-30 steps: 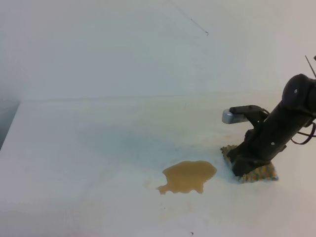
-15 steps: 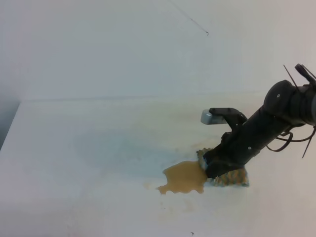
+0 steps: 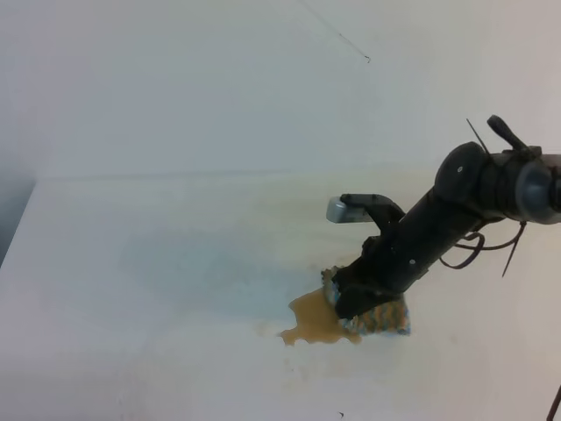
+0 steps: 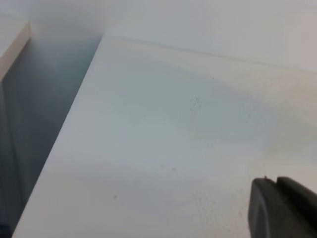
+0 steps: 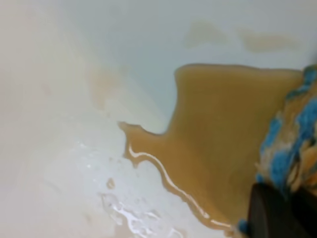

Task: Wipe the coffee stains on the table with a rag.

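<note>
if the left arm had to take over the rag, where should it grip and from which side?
Probably the rag's free far-right edge, from above: it lies flat on the table, so only a pinch from above can lift the cloth. The right gripper pins its left end, which sits in the coffee stains.

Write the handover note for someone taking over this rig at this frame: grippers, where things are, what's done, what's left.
Right gripper: shut on the rag, pressing it on the table.
Left gripper: only dark finger tips show in its wrist view, above bare table; open or shut cannot be told.
Rag's leading edge covers the right part of the coffee stains.
Done: rag grasped and brought into the puddle.
Left: most of the puddle on its left side, plus faint pale smears around it.
</note>
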Controlling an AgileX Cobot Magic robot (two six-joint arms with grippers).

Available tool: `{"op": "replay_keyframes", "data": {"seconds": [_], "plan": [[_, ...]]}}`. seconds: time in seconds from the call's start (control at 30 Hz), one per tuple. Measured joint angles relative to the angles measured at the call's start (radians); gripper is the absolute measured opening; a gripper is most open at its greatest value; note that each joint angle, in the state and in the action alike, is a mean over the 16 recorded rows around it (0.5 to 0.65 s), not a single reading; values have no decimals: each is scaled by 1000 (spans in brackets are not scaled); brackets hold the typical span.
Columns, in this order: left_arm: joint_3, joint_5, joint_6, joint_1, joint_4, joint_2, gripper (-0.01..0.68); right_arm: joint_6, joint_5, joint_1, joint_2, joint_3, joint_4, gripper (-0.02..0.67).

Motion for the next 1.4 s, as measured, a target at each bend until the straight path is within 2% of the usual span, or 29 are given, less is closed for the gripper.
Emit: {"op": "replay_keyframes", "data": {"seconds": [0.7,1.4], "plan": [[0,0,0,0,0,0,-1,25,98,35,48,-51,25,-2],[0,0,0,0,0,0,-1,13,93,83,50,-51,65,-2]]}}
